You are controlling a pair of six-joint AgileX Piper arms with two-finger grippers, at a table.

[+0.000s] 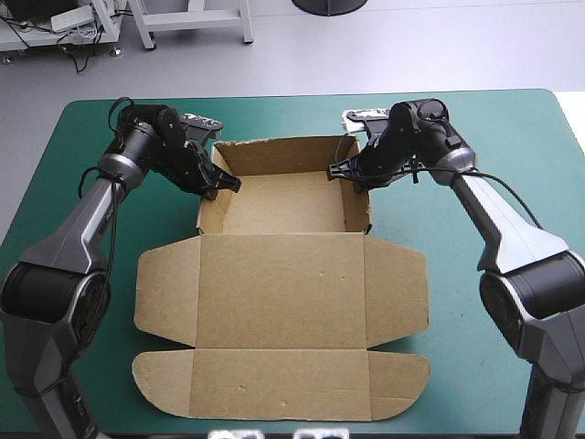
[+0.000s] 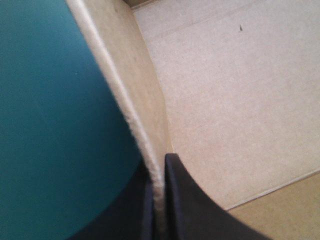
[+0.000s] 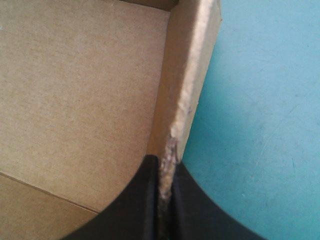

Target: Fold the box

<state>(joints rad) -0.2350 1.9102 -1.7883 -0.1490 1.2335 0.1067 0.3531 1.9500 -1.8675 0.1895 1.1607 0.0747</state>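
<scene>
High view shows you the box in the middle of the teal-green cover. Its far half is raised into an open tray, and its lid lies flat on the near side.

Your left gripper is pinched on the tray's left wall near the wall's middle. The left wrist view confirms it: one black finger sits inside the wall and one outside, with the board's edge squeezed between them. Your right gripper clamps the right wall the same way.

I judge the step in hand to be setting the side walls upright — the tray looks formed, while the lid and its rounded flaps lie untouched. Next, you likely need to release both walls without dragging them outward from the box — then see whether they stand on their own.
</scene>
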